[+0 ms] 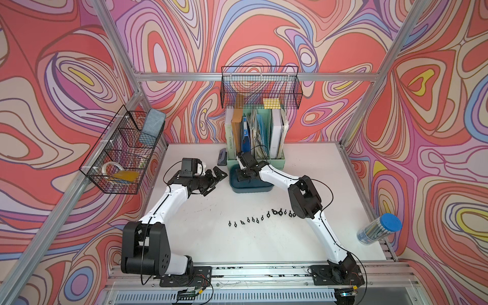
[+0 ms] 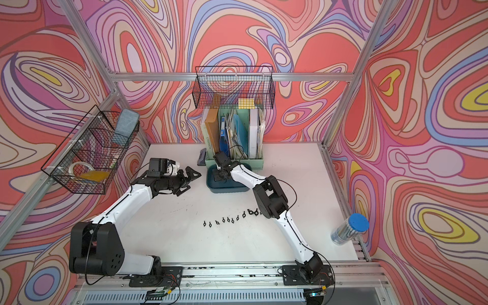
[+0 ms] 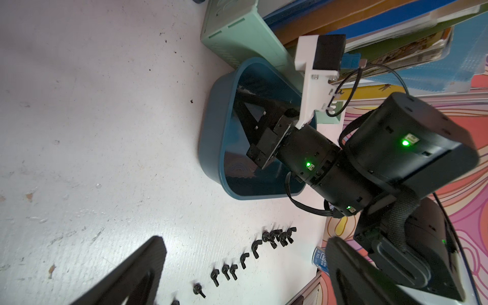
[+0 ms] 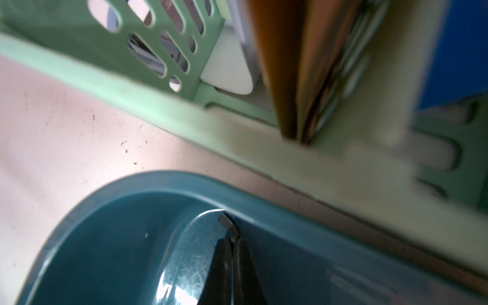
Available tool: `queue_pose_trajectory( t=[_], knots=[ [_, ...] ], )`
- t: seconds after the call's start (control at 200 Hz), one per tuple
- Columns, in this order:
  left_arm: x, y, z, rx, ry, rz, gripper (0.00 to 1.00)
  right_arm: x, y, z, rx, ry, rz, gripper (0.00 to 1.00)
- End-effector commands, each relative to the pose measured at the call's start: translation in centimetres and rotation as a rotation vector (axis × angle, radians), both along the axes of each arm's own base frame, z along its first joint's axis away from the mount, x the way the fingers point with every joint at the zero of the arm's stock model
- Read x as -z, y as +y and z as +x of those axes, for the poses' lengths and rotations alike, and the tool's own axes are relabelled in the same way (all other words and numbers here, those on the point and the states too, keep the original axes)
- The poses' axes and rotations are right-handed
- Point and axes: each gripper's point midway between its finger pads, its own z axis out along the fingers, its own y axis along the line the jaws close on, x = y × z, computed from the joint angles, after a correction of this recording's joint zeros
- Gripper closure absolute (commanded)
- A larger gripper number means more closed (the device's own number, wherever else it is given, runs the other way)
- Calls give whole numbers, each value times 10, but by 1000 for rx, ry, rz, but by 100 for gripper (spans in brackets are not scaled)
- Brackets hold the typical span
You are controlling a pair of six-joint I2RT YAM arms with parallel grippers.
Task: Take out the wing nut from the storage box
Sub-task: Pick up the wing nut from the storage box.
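**Both top views.** On the table, storage box point(image 1: 250, 190) point(image 2: 227, 190), set against the front of the mint-green file holder point(image 1: 277, 161). Right gripper point(image 1: 242, 176) point(image 2: 218, 175) down inside it, toward its left end, with the tips hidden by the wrist. Left gripper point(image 1: 214, 182) point(image 2: 188, 181) just beside the left wall, apart from it, fingers spread wide and empty. Row of wing nuts point(image 1: 260, 214) on the table, well apart from the tub.

**Left wrist view.** Right gripper point(image 3: 241, 97) slanting into the storage box point(image 3: 211, 137), fingers together, tips low by the far corner. Floor too dark to pick out a nut.

**Right wrist view.** Fingers point(image 4: 219, 269) pressed flat together, tips at the curve where floor meets the wall on the file-holder side. Small dark piece point(image 4: 225, 220) at the very tips. Perhaps the wing nut pinched by a thin edge, perhaps only a pad; not settled. Judged: right arm far the nearer, and a straight lift is the next call.
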Motion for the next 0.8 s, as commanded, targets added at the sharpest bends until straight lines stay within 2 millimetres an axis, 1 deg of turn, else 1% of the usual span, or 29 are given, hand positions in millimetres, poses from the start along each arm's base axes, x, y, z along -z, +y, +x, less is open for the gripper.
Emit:
queue_pose_trajectory(
  t=[0.0, 0.025, 0.075, 0.19, 0.28, 0.3, 0.401, 0.581, 0.671, 0.796],
  knots=[
    [-10, 7, 2, -13, -28, 23, 1, -28, 0, -4, 4, -20, 42, 100],
    [-10, 7, 2, -14, -30, 24, 1, -29, -1, -6, 6, -18, 46, 100],
    [-12, 6, 3, -12, -40, 16, 1, -40, -1, -10, 4, -26, 65, 100],
    [-16, 0, 7, 3, -59, -27, 2, -60, -5, -19, 3, -30, 97, 100],
    [-18, -6, 9, 12, -59, -67, 10, -77, -8, -30, -5, -32, 131, 100],
    [-22, -7, 14, 13, -85, -76, 11, -81, -9, -34, -8, -32, 139, 100],
    [-26, -10, 17, 22, -106, -106, 20, -99, -12, -46, -26, -31, 172, 100],
    [-34, -20, 25, 40, -140, -171, 35, -129, -11, -70, -76, -6, 251, 100],
    [-37, -27, 28, 51, -152, -188, 44, -140, -10, -81, -96, 10, 289, 100],
    [-40, -39, 30, 76, -161, -197, 48, -150, -6, -94, -119, 38, 332, 100]
  ],
)
